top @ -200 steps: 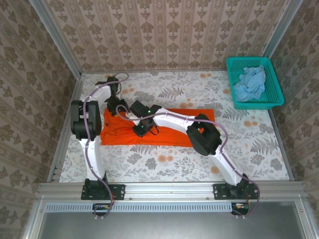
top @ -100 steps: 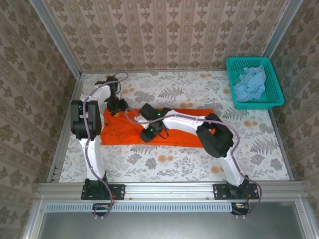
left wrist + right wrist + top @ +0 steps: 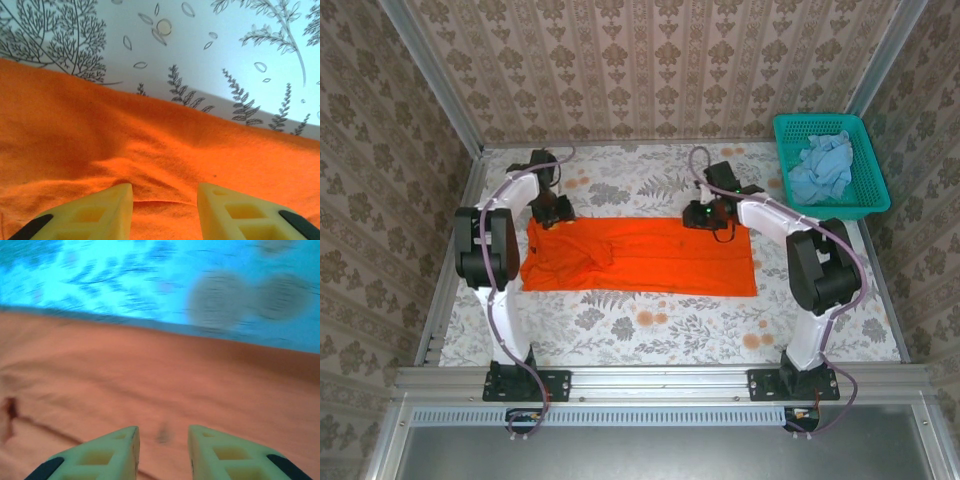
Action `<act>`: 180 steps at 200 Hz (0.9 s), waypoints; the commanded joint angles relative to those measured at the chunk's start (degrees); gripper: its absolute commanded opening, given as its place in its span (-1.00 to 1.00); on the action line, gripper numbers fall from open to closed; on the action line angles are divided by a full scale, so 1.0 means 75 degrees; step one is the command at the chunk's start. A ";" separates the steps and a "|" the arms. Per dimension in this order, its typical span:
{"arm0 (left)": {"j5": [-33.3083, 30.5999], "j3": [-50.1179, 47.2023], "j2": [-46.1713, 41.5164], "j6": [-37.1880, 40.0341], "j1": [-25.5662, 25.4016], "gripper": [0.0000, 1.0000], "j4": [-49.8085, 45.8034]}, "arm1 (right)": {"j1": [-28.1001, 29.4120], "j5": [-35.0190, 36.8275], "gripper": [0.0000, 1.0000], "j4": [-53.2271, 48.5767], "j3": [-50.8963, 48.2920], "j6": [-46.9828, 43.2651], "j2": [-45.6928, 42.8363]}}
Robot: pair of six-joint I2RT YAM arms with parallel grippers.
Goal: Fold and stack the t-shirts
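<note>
The bright orange t-shirt [image 3: 650,257] lies spread flat across the middle of the table, bunched a little at its left end. My left gripper [image 3: 555,212] hovers at its far left corner. In the left wrist view the left gripper [image 3: 165,192] stands open over orange cloth [image 3: 150,140], a small crease running between the fingertips. My right gripper [image 3: 705,215] is at the shirt's far edge, toward the right. In the blurred right wrist view the right gripper [image 3: 163,435] is open just above the cloth [image 3: 160,380]. The pale blue t-shirt [image 3: 823,165] lies crumpled in the basket.
A teal mesh basket [image 3: 865,205] sits at the back right corner. Metal frame rails [image 3: 660,382] border the patterned table [image 3: 650,325] on the near side and both flanks. Bare tabletop lies in front of the orange shirt and to its right.
My right arm has swung from the shirt's left-middle out to its far right edge. The shirt now lies uncovered and flat. The left gripper has barely moved.
</note>
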 commanded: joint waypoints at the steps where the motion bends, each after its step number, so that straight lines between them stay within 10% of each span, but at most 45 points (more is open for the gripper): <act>1: -0.0588 -0.0461 0.0005 -0.0165 -0.0085 -0.24 0.0198 | -0.0501 -0.0026 -0.35 -0.0009 -0.0244 0.0707 0.0242; 70: -0.0905 -0.0211 0.0686 -0.0375 0.0224 -0.20 0.0235 | -0.1581 0.0080 -0.30 -0.1103 0.0219 0.1419 0.1095; 180: 0.1952 0.7361 0.4896 -0.0856 -0.0612 0.01 -0.0412 | -0.2111 0.0134 -0.12 -0.1553 -0.2786 0.2813 -0.1603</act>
